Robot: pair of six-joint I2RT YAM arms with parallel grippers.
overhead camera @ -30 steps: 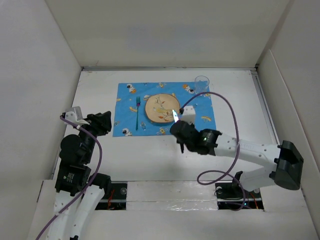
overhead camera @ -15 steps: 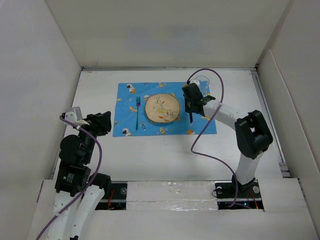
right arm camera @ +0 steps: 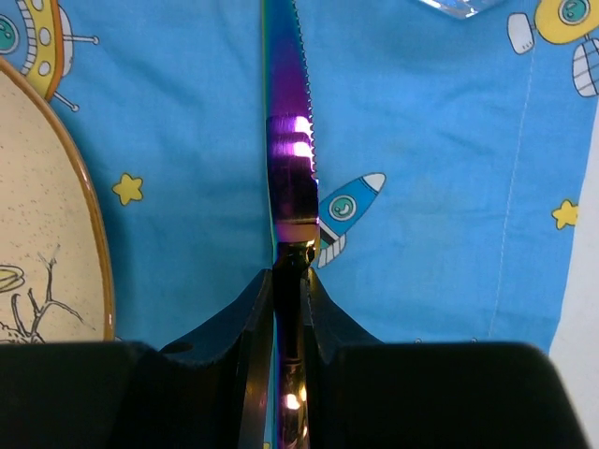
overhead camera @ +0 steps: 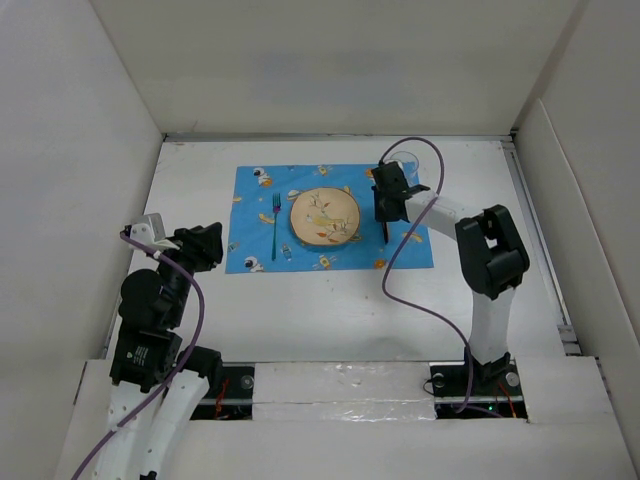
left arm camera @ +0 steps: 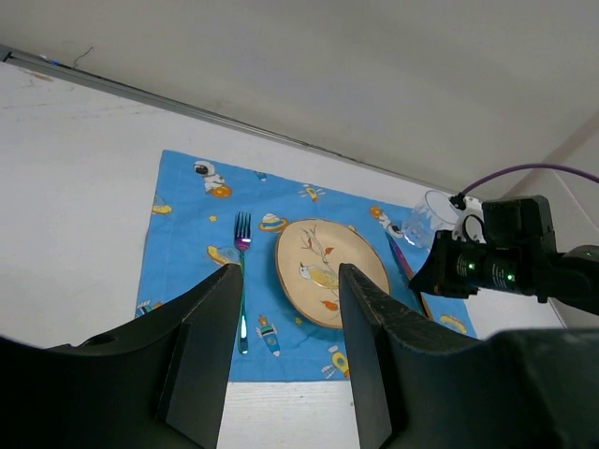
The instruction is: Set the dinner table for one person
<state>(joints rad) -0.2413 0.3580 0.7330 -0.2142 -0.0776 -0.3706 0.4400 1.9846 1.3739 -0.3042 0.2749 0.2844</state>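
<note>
Step in hand: knife placement. The knife (right arm camera: 288,159) is pinched by its handle in the right gripper (right arm camera: 290,281), jaws closed on it. The blade is pointed toward the far edge over the blue space-print placemat (overhead camera: 258,205), just right of the plate (overhead camera: 324,217). The serrated edge is turned away from the plate. The fork (overhead camera: 275,225) is laid left of the plate, and the glass (left arm camera: 426,217) is set at the mat's far right corner. The mat is spread on the dinner table (overhead camera: 190,180), the white top under everything, toward its far side. The left gripper (left arm camera: 288,273) is parked at the left, jaws spread, nothing held.

Next move, as judged: the knife is to be lowered flat, parallel to the fork, then released with a straight retreat so the glass is not clipped.

Hard to make out:
- Whether the blade is touching the mat cannot be told.
- The handle is hidden inside the grip and cut off at the frame bottom.
- The glass is partly covered by the gripper in the top view and cropped in the right wrist view.
</note>
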